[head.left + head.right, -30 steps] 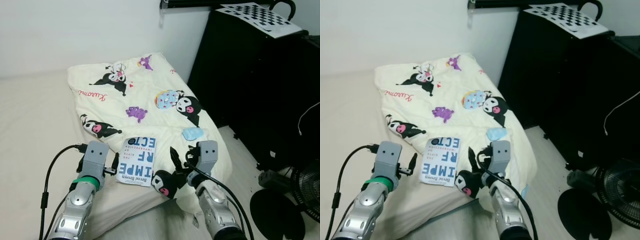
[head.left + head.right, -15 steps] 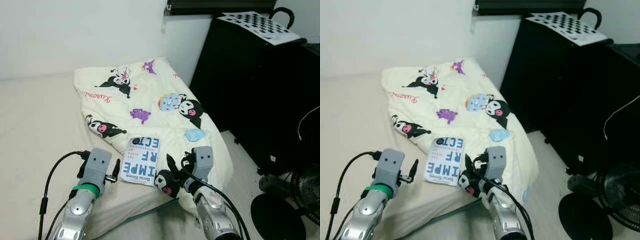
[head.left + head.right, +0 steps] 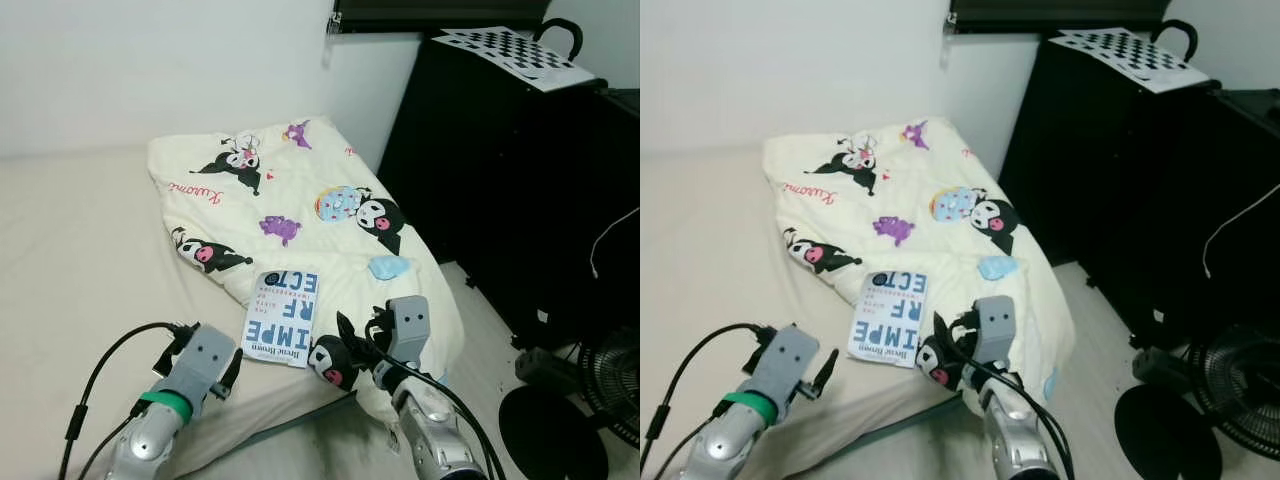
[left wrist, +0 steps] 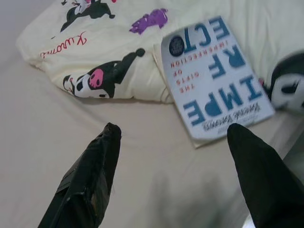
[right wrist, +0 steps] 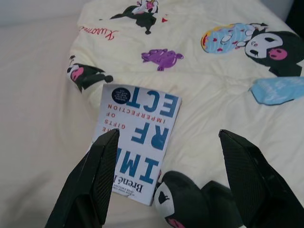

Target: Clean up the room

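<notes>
- Book (image 3: 282, 318): lies flat, cover up, on the bed (image 3: 70, 250), at the near edge of the quilt (image 3: 300, 200). White cover, blue lettering.
- Quilt: cream, printed with cartoon figures, rumpled, covering the bed's right side and hanging over its edge.
- Right gripper (image 5: 168, 183): hovers over the quilt's near corner, just right of the book. Fingers spread wide, nothing between them. A black cartoon print sits below the gap, and the book's near edge lies by one finger.
- Left gripper (image 4: 173, 178): hovers over bare sheet to the left of the book, apart from it. Fingers spread wide, holding nothing.
- Black cabinet (image 3: 500, 180): stands right of the bed, against the wall; a checkerboard sheet (image 3: 510, 48) lies on top.
- Fan (image 3: 615, 385): on the floor at far right, near a black round base (image 3: 550, 440).
</notes>
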Available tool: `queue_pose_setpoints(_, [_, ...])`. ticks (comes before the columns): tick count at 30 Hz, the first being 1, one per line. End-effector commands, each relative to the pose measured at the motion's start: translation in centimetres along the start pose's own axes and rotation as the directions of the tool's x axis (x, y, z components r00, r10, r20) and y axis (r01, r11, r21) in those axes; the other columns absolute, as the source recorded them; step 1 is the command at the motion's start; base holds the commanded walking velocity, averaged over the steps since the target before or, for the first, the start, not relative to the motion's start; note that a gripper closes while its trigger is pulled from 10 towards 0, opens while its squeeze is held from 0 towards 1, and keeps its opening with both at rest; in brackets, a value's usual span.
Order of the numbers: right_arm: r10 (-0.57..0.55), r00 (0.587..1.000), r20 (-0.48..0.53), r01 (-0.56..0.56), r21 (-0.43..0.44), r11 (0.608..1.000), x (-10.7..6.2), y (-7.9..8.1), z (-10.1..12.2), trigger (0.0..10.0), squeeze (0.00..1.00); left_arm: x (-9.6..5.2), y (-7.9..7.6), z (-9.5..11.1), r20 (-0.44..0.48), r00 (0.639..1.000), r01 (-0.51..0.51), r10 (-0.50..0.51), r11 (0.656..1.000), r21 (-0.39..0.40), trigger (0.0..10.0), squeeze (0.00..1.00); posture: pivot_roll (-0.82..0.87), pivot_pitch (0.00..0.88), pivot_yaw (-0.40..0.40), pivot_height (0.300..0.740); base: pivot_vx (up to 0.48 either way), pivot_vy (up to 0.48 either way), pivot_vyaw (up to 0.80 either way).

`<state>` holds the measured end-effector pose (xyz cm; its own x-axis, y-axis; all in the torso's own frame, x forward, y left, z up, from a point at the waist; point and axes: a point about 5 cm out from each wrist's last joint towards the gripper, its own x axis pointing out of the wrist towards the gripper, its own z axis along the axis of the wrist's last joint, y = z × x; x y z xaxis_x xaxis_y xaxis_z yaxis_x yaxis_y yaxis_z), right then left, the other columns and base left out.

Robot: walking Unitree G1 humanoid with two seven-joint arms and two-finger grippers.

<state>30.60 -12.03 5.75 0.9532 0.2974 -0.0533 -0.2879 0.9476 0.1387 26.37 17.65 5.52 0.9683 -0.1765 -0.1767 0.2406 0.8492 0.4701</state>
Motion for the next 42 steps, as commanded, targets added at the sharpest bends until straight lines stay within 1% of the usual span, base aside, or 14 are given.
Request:
queue_pose_setpoints(1, [-0.012, 1.000, -0.026, 0.012, -0.001, 1.000, -0.4, -0.3, -0.6, 10.0, 0.00, -0.2, -0.5, -0.2, 0.003, 1.000, 0.027, -0.027, 0.999, 0.019, 10.0, 0.00, 0.05, 0.122, -0.034, 0.650, 0.000, 0.000, 0.00])
queue_pose_setpoints(17, [-0.013, 1.000, -0.018, 0.013, 0.005, 1.000, -0.3, -0.2, -0.3, 10.0, 0.00, -0.3, 0.0, 0.1, 0.022, 1.000, 0.000, -0.001, 0.999, 0.032, 10.0, 0.00, 0.05, 0.128, -0.035, 0.595, 0.000, 0.000, 0.00])
queue_pose_setpoints(23, [-0.007, 1.000, 0.004, 0.007, 0.010, 1.000, -0.1, 0.0, 0.3, 10.0, 0.00, 0.0, 0.5, 0.3, 0.021, 0.999, -0.040, 0.040, 0.999, -0.011, 10.0, 0.00, 0.05, 0.132, -0.036, 0.580, 0.000, 0.000, 0.00])
queue_pose_setpoints(25, [-0.003, 1.000, 0.027, 0.003, 0.014, 1.000, 0.1, 0.1, 0.9, 10.0, 0.00, 0.5, 1.4, 0.7, 0.019, 0.995, -0.093, 0.096, 0.990, -0.102, 10.0, 0.00, 0.05, 0.139, -0.042, 0.570, 0.000, 0.000, 0.00])
queue_pose_setpoints(26, [-0.003, 1.000, 0.027, 0.003, 0.014, 1.000, 0.1, 0.1, 0.9, 10.0, 0.00, 0.5, 1.4, 0.7, 0.019, 0.995, -0.093, 0.096, 0.990, -0.102, 10.0, 0.00, 0.05, 0.139, -0.042, 0.570, 0.000, 0.000, 0.00])
queue_pose_setpoints(29, [0.005, 0.998, 0.063, -0.005, 0.014, 1.000, 0.3, 0.1, 2.0, 10.0, 0.00, 1.9, 2.9, 1.3, -0.005, 0.987, -0.157, 0.162, 0.943, -0.294, 10.0, 0.00, 0.04, 0.162, -0.052, 0.550, 0.000, 0.000, 0.00])
queue_pose_setpoints(30, [0.005, 0.998, 0.063, -0.005, 0.014, 1.000, 0.3, 0.1, 2.0, 10.0, 0.00, 1.9, 2.9, 1.3, -0.005, 0.987, -0.157, 0.162, 0.943, -0.294, 10.0, 0.00, 0.04, 0.162, -0.052, 0.550, 0.000, 0.000, 0.00])
queue_pose_setpoints(31, [0.006, 0.998, 0.069, -0.007, 0.013, 1.000, 0.3, 0.1, 2.2, 10.0, 0.00, 2.2, 3.3, 1.4, -0.011, 0.985, -0.164, 0.171, 0.925, -0.343, 10.0, 0.00, 0.04, 0.162, -0.052, 0.545, 0.000, 0.000, 0.00])
queue_pose_setpoints(36, [0.008, 0.997, 0.081, -0.009, 0.011, 1.000, 0.3, 0.2, 2.6, 10.0, 0.00, 3.1, 4.1, 2.0, -0.007, 0.983, -0.167, 0.181, 0.891, -0.423, 10.0, 0.00, 0.03, 0.182, -0.056, 0.535, 0.000, 0.000, 0.00])
queue_pose_setpoints(37, [0.011, 0.996, 0.089, -0.011, 0.006, 1.000, 0.3, 0.2, 2.8, 10.0, 0.00, 3.8, 4.5, 2.5, 0.004, 0.987, -0.140, 0.163, 0.858, -0.494, 10.0, 0.00, 0.03, 0.189, -0.057, 0.530, 0.000, 0.000, 0.00])
queue_pose_setpoints(39, [0.011, 0.996, 0.089, -0.011, 0.006, 1.000, 0.3, 0.2, 2.8, 10.0, 0.00, 3.8, 4.5, 2.5, 0.004, 0.987, -0.140, 0.163, 0.858, -0.494, 10.0, 0.00, 0.03, 0.189, -0.057, 0.530, 0.000, 0.000, 0.00])
queue_pose_setpoints(40, [0.013, 0.995, 0.099, -0.013, 0.002, 1.000, 0.3, 0.3, 3.2, 10.0, 0.00, 4.6, 4.7, 3.0, 0.013, 0.992, -0.095, 0.125, 0.817, -0.568, 10.0, 0.00, 0.01, 0.199, -0.057, 0.525, 0.000, 0.000, 0.00])
queue_pose_setpoints(41, [0.013, 0.995, 0.099, -0.013, 0.002, 1.000, 0.3, 0.3, 3.2, 10.0, 0.00, 4.6, 4.7, 3.0, 0.013, 0.992, -0.095, 0.125, 0.817, -0.568, 10.0, 0.00, 0.01, 0.199, -0.057, 0.525, 0.000, 0.000, 0.00])
queue_pose_setpoints(42, [0.015, 0.993, 0.120, -0.015, -0.006, 1.000, 0.3, 0.4, 3.7, 10.0, 0.00, 5.4, 5.3, 3.5, 0.031, 0.995, -0.054, 0.092, 0.783, -0.619, 10.0, 0.00, -0.01, 0.212, -0.052, 0.525, 0.000, 0.000, 0.00])
